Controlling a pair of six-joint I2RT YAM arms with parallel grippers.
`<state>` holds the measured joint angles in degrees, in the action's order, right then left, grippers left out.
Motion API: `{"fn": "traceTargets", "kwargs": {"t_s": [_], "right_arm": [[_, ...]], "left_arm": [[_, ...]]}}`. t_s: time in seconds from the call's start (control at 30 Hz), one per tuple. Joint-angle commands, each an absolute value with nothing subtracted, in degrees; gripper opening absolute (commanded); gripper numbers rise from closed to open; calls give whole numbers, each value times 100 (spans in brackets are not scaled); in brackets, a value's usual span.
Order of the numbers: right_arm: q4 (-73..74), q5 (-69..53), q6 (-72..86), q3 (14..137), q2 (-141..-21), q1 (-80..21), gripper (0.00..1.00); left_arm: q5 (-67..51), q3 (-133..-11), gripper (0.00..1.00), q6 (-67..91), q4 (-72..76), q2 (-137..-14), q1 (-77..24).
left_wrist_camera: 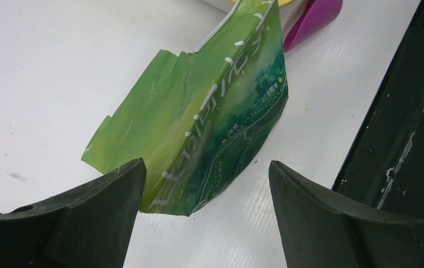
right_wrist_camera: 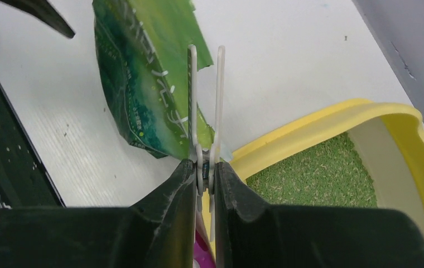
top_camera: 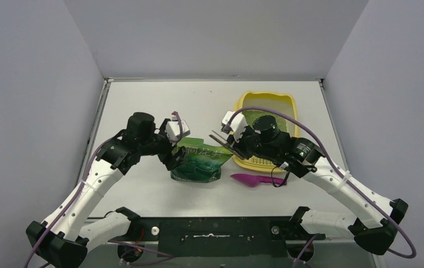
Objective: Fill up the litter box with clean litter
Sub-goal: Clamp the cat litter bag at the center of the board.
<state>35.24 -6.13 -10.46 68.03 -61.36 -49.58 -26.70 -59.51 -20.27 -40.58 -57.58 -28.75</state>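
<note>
Glossy green pouch (left_wrist_camera: 210,128), smooth yellow plastic litter box (right_wrist_camera: 310,131), grainy litter (right_wrist_camera: 316,173), white plastic clip (right_wrist_camera: 219,95)

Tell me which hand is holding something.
The right hand: it is shut on a white clip, while the left hand stands open by the green bag.

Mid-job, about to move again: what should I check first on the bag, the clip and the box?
1. Clip grip: right tool shut on the white clip, ok.
2. Bag approach: left tool open, green bag end between its fingers, ungripped, ok.
3. Fill: litter box holds clean litter, ok.
4. Bag mouth open or closed: cannot tell.
5. Clutter: magenta scoop lies on the table beside the box, apart from the bag, ok.
</note>
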Motion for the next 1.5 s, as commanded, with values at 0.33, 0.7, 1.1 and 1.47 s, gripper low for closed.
{"fn": "traceTargets", "kwargs": {"t_s": [0.33, 0.7, 1.1, 1.47], "right_arm": [[4898, -1332, -3835, 7447, -6816, -4984, 0], [4995, -1037, -4143, 7853, -7402, -5001, 0], [4799, -1407, -3697, 7787, -7475, -5045, 0], [4633, -1223, -3655, 7815, -7764, -5045, 0]], "left_arm": [[-2344, -5629, 63, -2465, -3732, -6119, -2633], [-2048, -5428, 26, -2584, -3685, -6100, -2577], [-2242, -5424, 2, -2593, -3694, -6151, -2565], [-2442, -5301, 0, -2566, -3573, -5924, -2563]]}}
